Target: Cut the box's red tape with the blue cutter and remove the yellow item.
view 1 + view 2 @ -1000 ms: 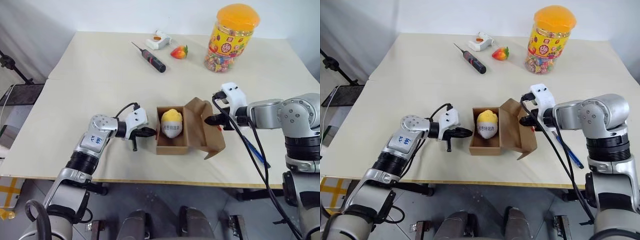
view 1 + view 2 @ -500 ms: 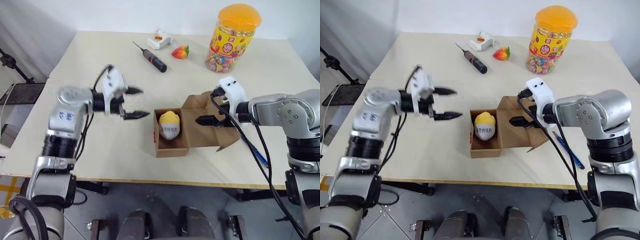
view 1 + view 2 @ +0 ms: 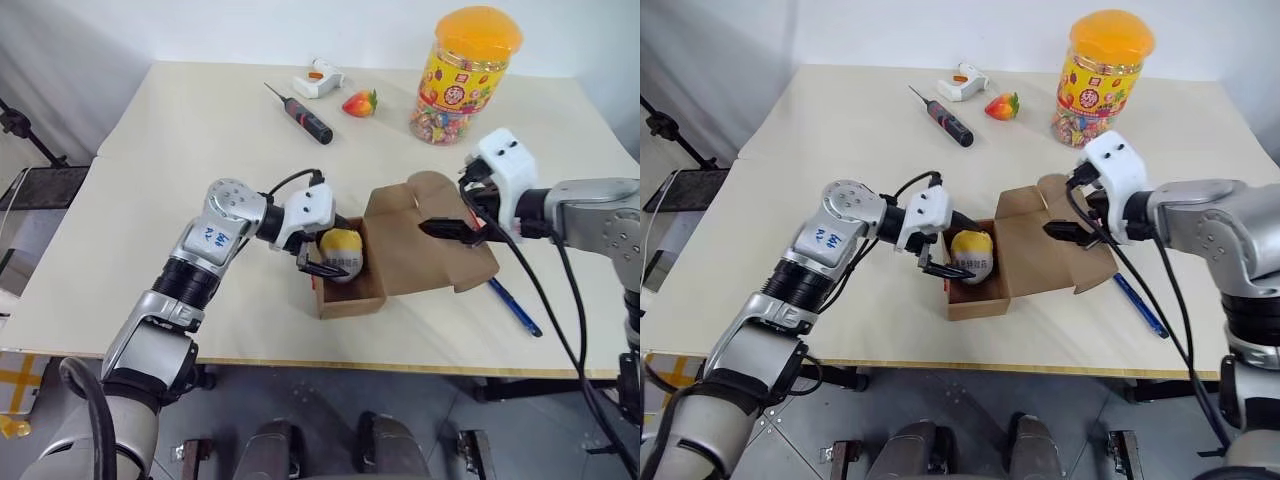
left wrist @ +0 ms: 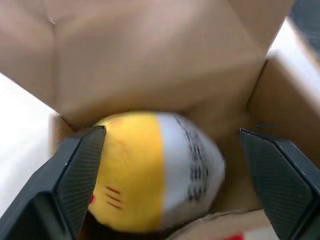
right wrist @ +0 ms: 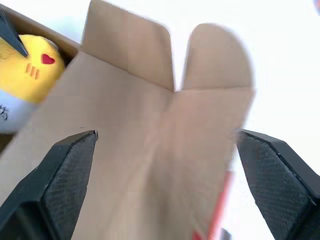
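The brown box (image 3: 352,292) stands open near the table's front, its lid flaps (image 3: 432,232) folded back to the right. The yellow item (image 3: 342,250), a yellow-and-white egg with dark print, lies inside. My left gripper (image 3: 332,258) is open and reaches into the box from the left, its fingers (image 4: 75,175) either side of the yellow item (image 4: 150,170) without closing on it. A sliver of red tape (image 4: 245,235) shows on the box's edge. Above the flaps (image 5: 160,125) hangs my right gripper (image 3: 440,228), open and empty. The blue cutter (image 3: 515,306) lies on the table right of the box.
At the back of the table stand an orange-lidded candy jar (image 3: 465,75), a red strawberry toy (image 3: 358,103), a black screwdriver (image 3: 305,118) and a white tool (image 3: 315,80). The table's front edge (image 3: 300,362) runs just below the box.
Both grippers opened. The left swung up and left, then came in to straddle the yellow item. The right let go of the flap and rose to the right; the box shifted a little.
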`<state>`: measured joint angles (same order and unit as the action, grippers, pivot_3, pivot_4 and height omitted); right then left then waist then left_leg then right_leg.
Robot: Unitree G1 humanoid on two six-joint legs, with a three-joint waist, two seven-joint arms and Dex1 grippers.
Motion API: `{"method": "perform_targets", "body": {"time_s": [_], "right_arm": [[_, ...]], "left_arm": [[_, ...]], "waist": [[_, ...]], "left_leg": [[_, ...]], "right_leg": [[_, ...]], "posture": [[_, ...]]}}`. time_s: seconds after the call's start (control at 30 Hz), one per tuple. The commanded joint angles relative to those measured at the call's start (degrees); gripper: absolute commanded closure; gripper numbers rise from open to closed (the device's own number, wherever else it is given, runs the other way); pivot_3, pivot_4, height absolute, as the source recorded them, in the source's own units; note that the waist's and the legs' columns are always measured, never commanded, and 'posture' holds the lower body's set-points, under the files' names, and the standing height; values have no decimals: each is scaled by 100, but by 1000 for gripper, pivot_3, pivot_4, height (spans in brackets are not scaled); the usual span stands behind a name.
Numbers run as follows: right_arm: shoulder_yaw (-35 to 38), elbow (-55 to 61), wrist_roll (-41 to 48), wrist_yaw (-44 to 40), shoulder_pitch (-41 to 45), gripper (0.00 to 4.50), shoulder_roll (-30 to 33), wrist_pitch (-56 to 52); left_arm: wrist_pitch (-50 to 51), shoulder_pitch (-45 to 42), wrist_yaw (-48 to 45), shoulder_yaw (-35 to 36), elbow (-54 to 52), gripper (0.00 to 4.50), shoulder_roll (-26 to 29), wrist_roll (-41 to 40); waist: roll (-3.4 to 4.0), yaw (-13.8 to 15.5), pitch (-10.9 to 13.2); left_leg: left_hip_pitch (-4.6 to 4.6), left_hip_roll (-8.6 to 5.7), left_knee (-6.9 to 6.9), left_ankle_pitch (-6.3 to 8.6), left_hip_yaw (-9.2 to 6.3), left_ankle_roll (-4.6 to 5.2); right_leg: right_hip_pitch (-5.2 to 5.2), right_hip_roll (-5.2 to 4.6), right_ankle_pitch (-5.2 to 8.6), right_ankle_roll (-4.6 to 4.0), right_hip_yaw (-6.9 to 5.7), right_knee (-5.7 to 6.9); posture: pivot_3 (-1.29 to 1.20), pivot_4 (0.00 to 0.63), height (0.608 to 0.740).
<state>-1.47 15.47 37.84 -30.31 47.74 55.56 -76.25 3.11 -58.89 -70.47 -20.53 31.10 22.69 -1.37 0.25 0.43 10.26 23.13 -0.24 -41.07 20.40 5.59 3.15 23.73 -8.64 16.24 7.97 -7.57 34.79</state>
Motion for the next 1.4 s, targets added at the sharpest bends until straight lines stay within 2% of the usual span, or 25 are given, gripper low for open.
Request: {"method": "perform_targets", "body": {"time_s": [0.03, 0.17, 0.27, 0.5, 0.63, 0.73, 1.07, 1.2, 1.3, 1.4], "right_arm": [[617, 398, -19, -342, -166, 0, 478, 289], [1098, 641, 144, -618, -369, 0, 777, 300], [1519, 834, 312, -893, -576, 0, 1010, 313], [2275, 1251, 755, -1495, -1179, 0, 1162, 502], [2603, 1464, 992, -1885, -1508, 0, 1100, 888], [2839, 1628, 1143, -2153, -1766, 0, 1061, 1210], [2888, 1597, 1088, -2214, -2099, 0, 1077, 1975], [2898, 1487, 1189, -2313, -2121, 0, 978, 2248], [2901, 1374, 1256, -2503, -2191, 0, 853, 2512], [2764, 1112, 1022, -2754, -2387, 0, 872, 2840]], "left_arm": [[-701, -290, 141, -207, 616, 25, -36, 518], [-1108, -472, 139, -248, 1146, 25, -186, 680], [-1306, -603, 160, -313, 1515, 570, -288, 860], [-1511, -853, 24, -22, 1700, 2669, -448, 647], [-1291, -988, -142, 398, 1570, 3746, -561, 207], [-1054, -1099, -139, 745, 1415, 4351, -602, -86], [-89, -1475, 653, 1715, 898, 4424, -391, -622], [448, -1372, 1415, 2079, 781, 4424, 623, -315], [617, -926, 1754, 2020, 736, 4424, 1251, -2], [818, -243, 1661, 1961, 369, 4424, 1807, 141]], "waist": [[0, 37, 0], [0, 81, 0], [0, 96, 0], [-1, 98, 0], [-6, 119, 3], [-9, 126, 5], [-10, 110, 6], [-13, 41, 7], [-12, -5, 7], [-12, 14, 7]], "left_leg": [[-1, 0, -1, 0, 1, 0], [-4, 4, -3, 0, 3, 0], [-4, 6, -7, 0, 3, 0], [-4, 20, -13, 0, -1, 1], [0, 18, -18, 0, -3, 2], [6, 15, -20, 0, -10, 3], [4, 15, -19, 0, -11, 3], [1, 14, -16, -1, -8, 3], [-16, 10, 2, -2, -2, 0], [-19, 12, 1, -2, -4, 0]], "right_leg": [[-1, 0, 0, 0, 0, -1], [-2, 0, 0, 0, 2, 1], [-3, 1, 0, 0, 2, 1], [-4, -1, 0, 0, 4, 7], [-3, -3, 0, 0, 3, 7], [-4, -5, -1, 1, -1, 7], [-4, -4, -1, 1, -2, 7], [-3, 0, -1, 1, 0, 9], [-3, 6, -1, 1, -2, 10], [-7, 0, -1, 1, 0, 16]], "posture": [[0, 150, 740], [0, 150, 740], [0, 150, 740], [0, 150, 740], [0, 150, 740], [0, 150, 740], [0, 150, 740], [0, 150, 740], [0, 150, 740], [0, 150, 740]]}}
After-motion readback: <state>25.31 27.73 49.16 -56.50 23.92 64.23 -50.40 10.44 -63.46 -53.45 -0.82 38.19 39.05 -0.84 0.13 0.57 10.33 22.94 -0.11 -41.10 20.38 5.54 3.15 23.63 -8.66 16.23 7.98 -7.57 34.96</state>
